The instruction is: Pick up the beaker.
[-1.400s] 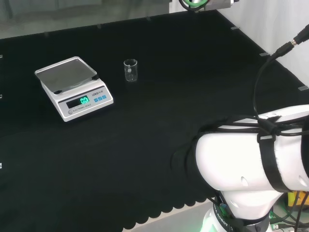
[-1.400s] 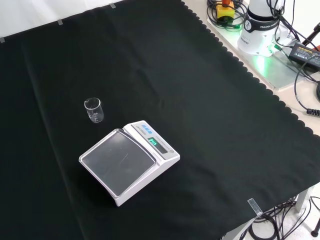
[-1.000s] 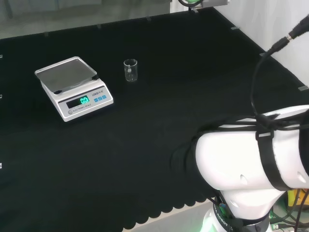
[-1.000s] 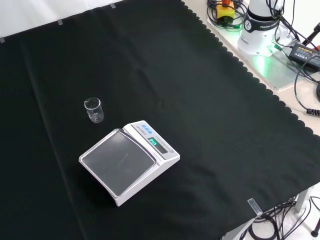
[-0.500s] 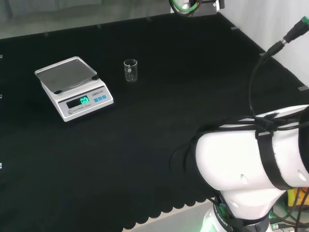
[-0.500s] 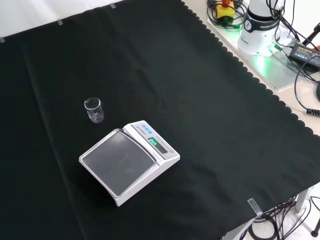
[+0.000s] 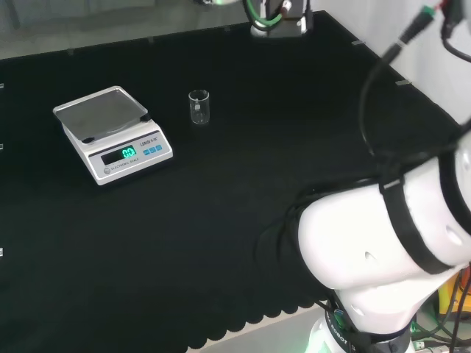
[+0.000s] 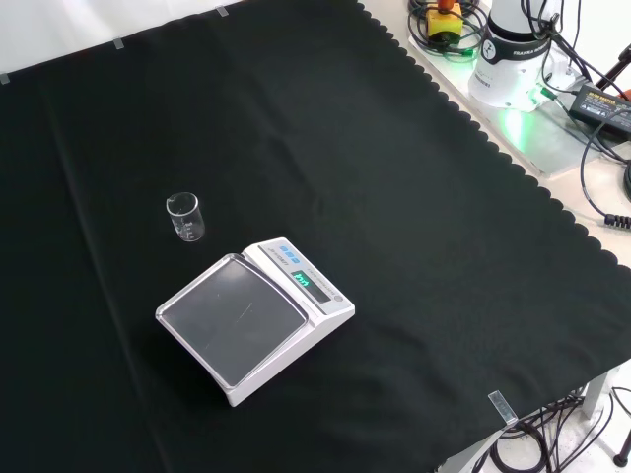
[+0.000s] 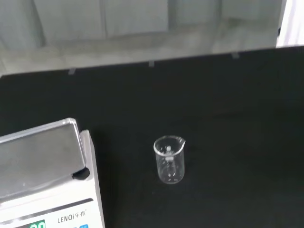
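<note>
A small clear glass beaker (image 7: 199,107) stands upright and empty on the black cloth, just right of the scale in the head view. In the front view the beaker (image 8: 185,217) sits up and left of the scale. The wrist view looks down at the beaker (image 9: 169,160) from some way off, its spout turned to one side. At the top edge of the head view, the arm's end (image 7: 278,16) with a green cable hangs high above the cloth, right of and beyond the beaker. I cannot make out the hand itself there.
A white digital scale (image 7: 110,132) with a steel pan and lit green display stands beside the beaker, also seen as the scale (image 8: 251,320) and the scale (image 9: 42,171). The arm's base (image 8: 513,59) and cables lie past the cloth's scalloped edge.
In the head view the arm's end has come down and leftward along the top edge, and the big white link has swung up. Beaker and scale have not moved.
</note>
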You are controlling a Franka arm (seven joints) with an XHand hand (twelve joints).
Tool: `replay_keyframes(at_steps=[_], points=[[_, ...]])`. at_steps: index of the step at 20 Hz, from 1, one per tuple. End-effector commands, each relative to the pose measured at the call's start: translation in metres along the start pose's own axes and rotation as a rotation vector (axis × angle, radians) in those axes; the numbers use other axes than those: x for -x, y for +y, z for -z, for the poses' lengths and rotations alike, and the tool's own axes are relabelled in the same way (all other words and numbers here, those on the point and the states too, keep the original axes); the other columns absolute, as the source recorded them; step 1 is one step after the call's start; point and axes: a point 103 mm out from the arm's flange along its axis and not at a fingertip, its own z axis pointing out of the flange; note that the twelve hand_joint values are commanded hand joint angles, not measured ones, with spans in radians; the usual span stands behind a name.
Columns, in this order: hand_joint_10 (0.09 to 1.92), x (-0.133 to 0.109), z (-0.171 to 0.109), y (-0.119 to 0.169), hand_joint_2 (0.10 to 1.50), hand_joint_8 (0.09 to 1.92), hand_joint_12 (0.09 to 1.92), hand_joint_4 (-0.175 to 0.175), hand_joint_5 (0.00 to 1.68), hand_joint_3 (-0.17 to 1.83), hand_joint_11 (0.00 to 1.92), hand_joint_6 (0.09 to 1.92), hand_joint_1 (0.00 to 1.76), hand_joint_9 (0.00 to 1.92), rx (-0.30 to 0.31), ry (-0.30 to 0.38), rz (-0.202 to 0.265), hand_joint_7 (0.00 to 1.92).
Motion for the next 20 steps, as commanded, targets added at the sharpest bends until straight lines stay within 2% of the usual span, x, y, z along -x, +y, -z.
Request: replay_keyframes(at_steps=[1, 7, 11, 20], points=[[0.89, 0.02, -0.098, 0.127, 0.99, 0.7, 1.53, -0.097, 0.17, 0.12, 0.02, 0.09, 0.27, 0.06, -0.054, 0.096, -0.017, 0.0], [0.89, 0.034, -0.133, 0.166, 0.99, 0.71, 1.53, -0.101, 0.18, 0.12, 0.02, 0.09, 0.27, 0.06, -0.111, 0.128, -0.013, 0.0], [0.89, 0.034, -0.148, 0.173, 0.99, 0.72, 1.53, -0.103, 0.19, 0.12, 0.03, 0.09, 0.27, 0.06, -0.14, 0.13, 0.001, 0.0], [0.89, 0.029, -0.187, 0.188, 0.99, 0.74, 1.53, -0.105, 0.19, 0.12, 0.04, 0.09, 0.28, 0.07, -0.208, 0.145, -0.005, 0.0]])
